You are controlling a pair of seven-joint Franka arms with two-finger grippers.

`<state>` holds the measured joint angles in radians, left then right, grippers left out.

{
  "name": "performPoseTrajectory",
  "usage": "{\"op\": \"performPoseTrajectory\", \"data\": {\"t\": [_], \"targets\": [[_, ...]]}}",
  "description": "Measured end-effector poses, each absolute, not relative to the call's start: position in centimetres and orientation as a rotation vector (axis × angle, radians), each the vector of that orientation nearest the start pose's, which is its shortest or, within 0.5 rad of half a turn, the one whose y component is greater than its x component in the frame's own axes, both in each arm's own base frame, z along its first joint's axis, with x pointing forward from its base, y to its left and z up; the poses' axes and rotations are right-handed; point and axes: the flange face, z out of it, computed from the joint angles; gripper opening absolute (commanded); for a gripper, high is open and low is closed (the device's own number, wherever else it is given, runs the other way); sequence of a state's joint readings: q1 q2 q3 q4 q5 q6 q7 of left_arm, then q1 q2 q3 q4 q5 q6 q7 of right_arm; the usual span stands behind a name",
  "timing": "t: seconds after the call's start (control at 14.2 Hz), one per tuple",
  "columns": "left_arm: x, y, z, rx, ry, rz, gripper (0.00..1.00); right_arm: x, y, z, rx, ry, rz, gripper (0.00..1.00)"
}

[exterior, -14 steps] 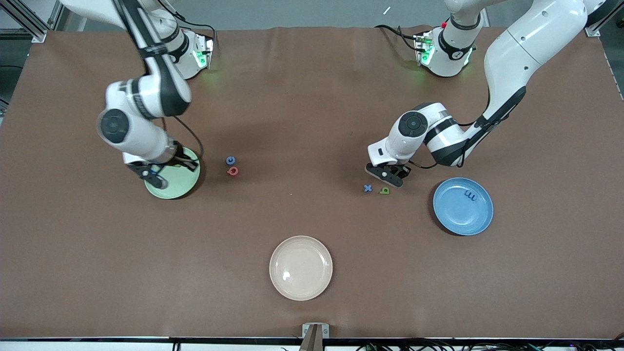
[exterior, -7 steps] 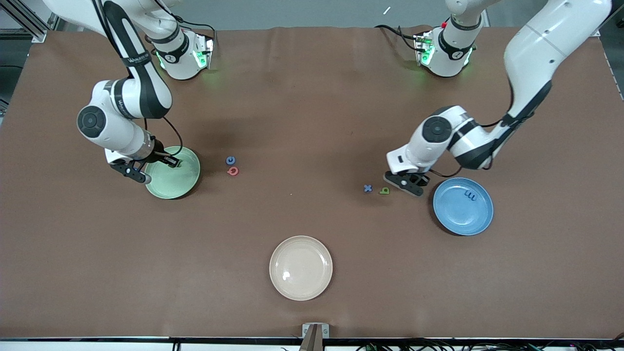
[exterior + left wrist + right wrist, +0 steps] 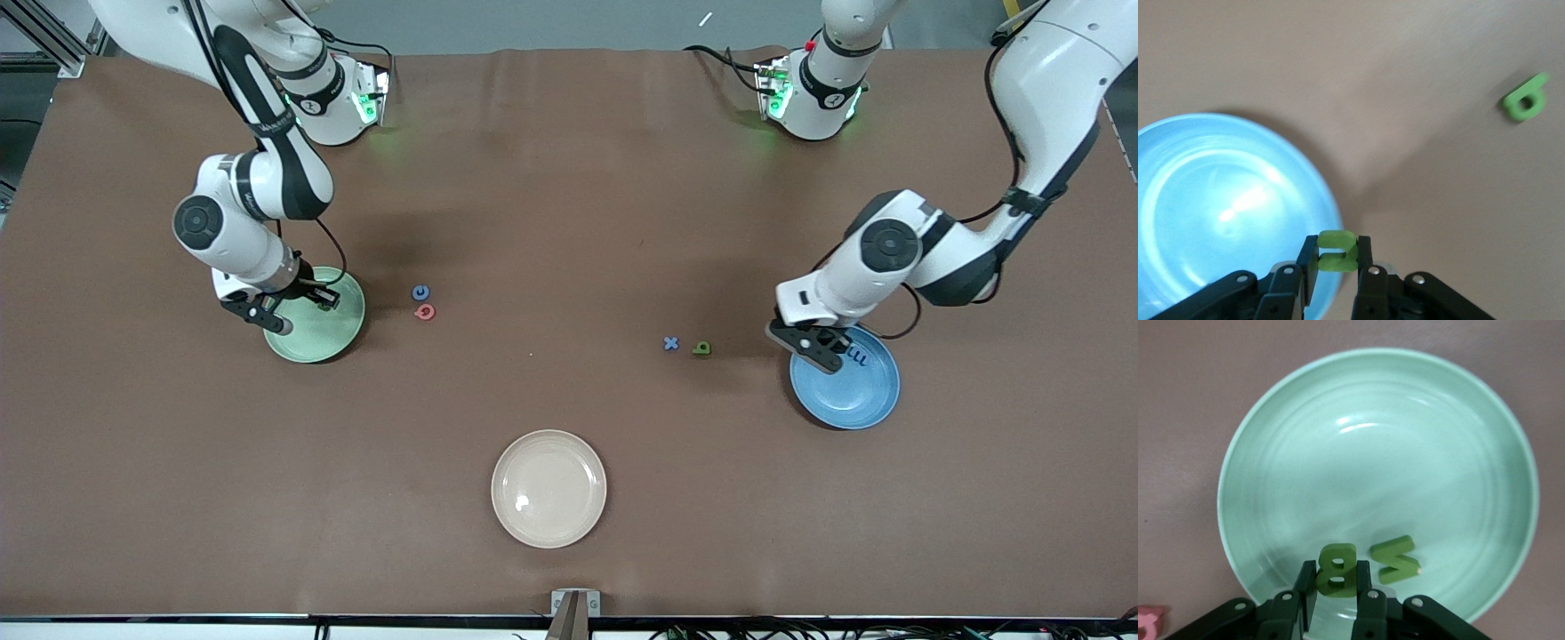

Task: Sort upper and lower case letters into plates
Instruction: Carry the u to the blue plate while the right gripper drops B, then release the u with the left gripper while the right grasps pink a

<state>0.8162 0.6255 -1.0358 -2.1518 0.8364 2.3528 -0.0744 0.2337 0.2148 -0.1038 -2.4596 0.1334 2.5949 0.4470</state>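
Observation:
My right gripper [image 3: 1336, 577] hangs low over the mint green plate [image 3: 1371, 453], shut on a green letter B [image 3: 1337, 563]. A green Z-shaped letter [image 3: 1395, 559] lies in that plate beside it. My left gripper [image 3: 1337, 248] is shut on a small light green letter [image 3: 1336, 253] over the edge of the blue plate [image 3: 1218, 200]. In the front view the right gripper [image 3: 277, 320] is over the mint plate [image 3: 329, 333] and the left gripper [image 3: 822, 354] over the blue plate [image 3: 845, 396], which holds a dark blue m [image 3: 857, 356].
A blue letter [image 3: 420, 292] and a red letter [image 3: 425, 311] lie beside the mint plate. A blue x [image 3: 671, 343] and a green letter [image 3: 702, 348] lie beside the blue plate. A cream-white plate [image 3: 548, 488] sits nearer the front camera, mid-table.
My left gripper has travelled from beside the blue x and green letter to the blue plate's edge, carrying its small green letter. My right gripper has shifted slightly over the mint plate.

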Motion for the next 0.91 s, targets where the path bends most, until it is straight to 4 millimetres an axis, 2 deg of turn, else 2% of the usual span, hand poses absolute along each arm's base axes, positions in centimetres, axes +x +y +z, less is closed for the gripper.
{"op": "performPoseTrajectory", "data": {"t": [0.07, 0.14, 0.21, 0.28, 0.49, 0.63, 0.77, 0.91], "targets": [[54.9, -10.2, 23.5, -2.914, 1.075, -0.046, 0.17, 46.9, 6.1, 19.6, -3.055, 0.656, 0.130, 0.05], [55.1, -9.3, 23.5, -2.904, 1.099, -0.047, 0.17, 46.9, 6.5, 18.8, -3.062, 0.644, 0.125, 0.28], [55.3, -8.7, 23.5, -2.895, 1.122, -0.046, 0.17, 46.7, 6.8, 18.0, -3.068, 0.634, 0.129, 0.85], [55.4, -8.3, 23.3, -2.888, 1.140, -0.042, 0.17, 46.8, 7.0, 17.9, -3.070, 0.631, 0.126, 1.00], [55.8, -7.1, 22.9, -2.863, 1.187, -0.033, 0.17, 46.7, 7.1, 17.9, -3.073, 0.628, 0.156, 1.00], [56.0, -6.2, 22.3, -2.835, 1.206, -0.036, 0.17, 47.3, 7.4, 19.0, -3.073, 0.620, 0.217, 1.00], [56.1, -5.5, 21.3, -2.819, 1.223, -0.049, 0.17, 49.4, 8.3, 23.0, -3.065, 0.602, 0.329, 1.00], [56.1, -5.0, 20.1, -2.829, 1.230, -0.059, 0.18, 51.7, 9.5, 28.5, -3.050, 0.598, 0.375, 1.00]]}}
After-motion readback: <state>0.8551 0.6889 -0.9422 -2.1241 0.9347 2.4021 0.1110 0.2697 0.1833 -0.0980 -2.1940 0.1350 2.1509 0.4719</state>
